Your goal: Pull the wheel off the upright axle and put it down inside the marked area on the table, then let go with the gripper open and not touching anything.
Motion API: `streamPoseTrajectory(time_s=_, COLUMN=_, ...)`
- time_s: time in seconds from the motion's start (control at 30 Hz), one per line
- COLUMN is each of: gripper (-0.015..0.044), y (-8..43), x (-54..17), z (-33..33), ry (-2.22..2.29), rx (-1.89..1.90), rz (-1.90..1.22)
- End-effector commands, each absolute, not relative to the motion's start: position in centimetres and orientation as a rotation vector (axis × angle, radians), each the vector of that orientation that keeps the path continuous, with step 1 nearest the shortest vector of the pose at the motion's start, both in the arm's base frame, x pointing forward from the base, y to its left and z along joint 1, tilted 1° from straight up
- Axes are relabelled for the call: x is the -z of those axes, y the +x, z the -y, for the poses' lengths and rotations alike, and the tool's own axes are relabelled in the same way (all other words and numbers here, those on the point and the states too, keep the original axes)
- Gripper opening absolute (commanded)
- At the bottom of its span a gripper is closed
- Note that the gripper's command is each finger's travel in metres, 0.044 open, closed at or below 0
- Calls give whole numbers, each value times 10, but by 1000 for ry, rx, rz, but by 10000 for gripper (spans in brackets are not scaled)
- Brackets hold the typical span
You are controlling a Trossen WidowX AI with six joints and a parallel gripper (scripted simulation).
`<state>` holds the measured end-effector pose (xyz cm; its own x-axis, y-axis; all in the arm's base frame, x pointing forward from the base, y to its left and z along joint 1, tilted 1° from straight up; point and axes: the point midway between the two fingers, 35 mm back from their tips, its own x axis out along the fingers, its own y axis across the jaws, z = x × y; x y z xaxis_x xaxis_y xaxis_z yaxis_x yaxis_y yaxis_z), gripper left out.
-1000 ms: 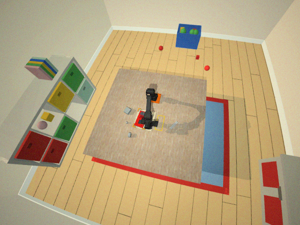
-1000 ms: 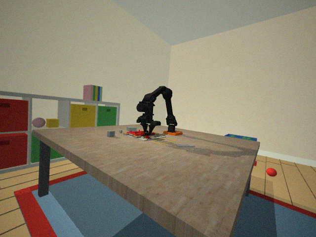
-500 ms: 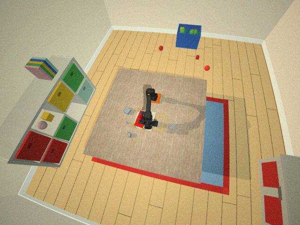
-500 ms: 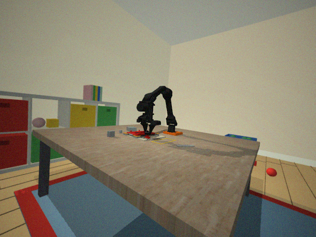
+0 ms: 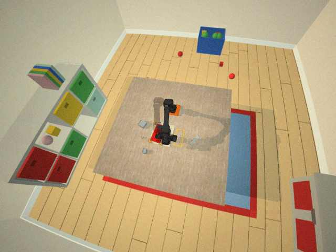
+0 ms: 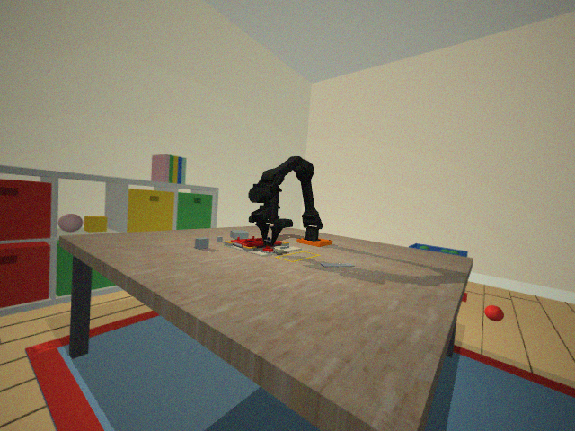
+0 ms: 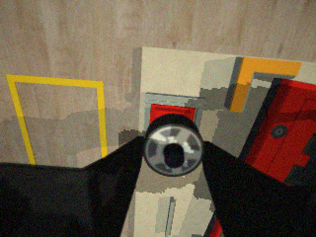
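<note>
The jaws are squeezed tight on the wheel (image 7: 173,144), one black finger (image 7: 120,170) on each side of it. The wheel looks small and round, with a dark tire, a gray middle with spokes, and a black hole in the center. It sits right over a red and gray stand (image 7: 171,110) on a pale board (image 7: 183,74), so I think it is on its post, though I cannot see the post itself. I would guess the wheel is light and hard, and its round sides could slip, so holding it across the middle of the tire like this seems smart. A straight pull up looks best, so it does not stick on the post. Just beside the board, on the bench (image 6: 287,315), is the yellow box (image 7: 56,116) drawn for the wheel to go in. A big red part (image 7: 283,130) lies on the other side.
</note>
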<state>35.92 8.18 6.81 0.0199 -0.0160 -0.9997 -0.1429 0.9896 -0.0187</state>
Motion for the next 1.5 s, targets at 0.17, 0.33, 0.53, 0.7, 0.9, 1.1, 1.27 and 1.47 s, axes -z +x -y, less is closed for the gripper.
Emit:
streamPoseTrajectory(time_s=0.17, gripper=0, y=361, x=-76, z=-82, ry=-126, rx=-97, rz=-1539)
streamPoseTrajectory(time_s=0.33, gripper=0, y=361, x=-77, z=-82, ry=-126, rx=-97, rz=-1539)
streamPoseTrajectory(time_s=0.53, gripper=0, y=361, x=-79, z=-82, ry=-126, rx=-97, rz=-1538)
streamPoseTrajectory(time_s=0.7, gripper=0, y=361, x=-81, z=-82, ry=-126, rx=-97, rz=-1538)
streamPoseTrajectory(time_s=0.9, gripper=0, y=360, x=-83, z=-82, ry=-126, rx=-97, rz=-1537)
streamPoseTrajectory(time_s=1.1, gripper=0, y=360, x=-85, z=-82, ry=-126, rx=-97, rz=-1537)
streamPoseTrajectory(time_s=1.27, gripper=0, y=360, x=-86, z=-82, ry=-126, rx=-96, rz=-1537)
streamPoseTrajectory(time_s=1.47, gripper=0, y=360, x=-88, z=-82, ry=-126, rx=-96, rz=-1536)
